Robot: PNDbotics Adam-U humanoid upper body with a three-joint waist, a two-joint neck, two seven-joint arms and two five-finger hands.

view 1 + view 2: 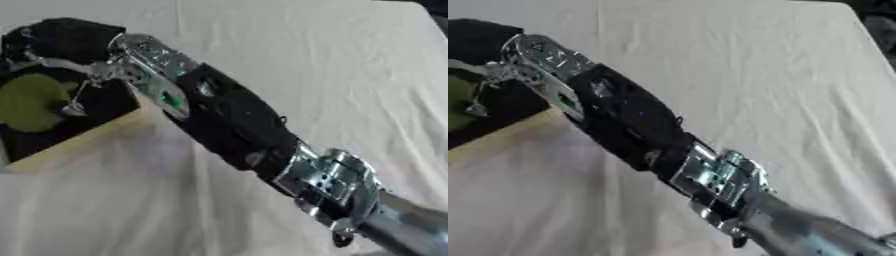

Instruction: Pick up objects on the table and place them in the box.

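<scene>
Right arm reaching diagonally from lower right to the box at upper left; white-clothed counter beneath.

Right hand: black, over the far edge of the box, above its dark interior; finger posture hidden, cannot tell whether spread, pressed together or pinching. Thin silver parts hanging below the hand into the box, touching or just above the green object; which one cannot be told. Green object: rounded, yellow-green, lying inside the box at its left side. Box: pale tan outer wall, dark inside, near the left edge of the left eye view, partly cut off in the right eye view. Forearm: black casing, silver joints at wrist and elbow. Cloth: creased, bare across right half.
</scene>
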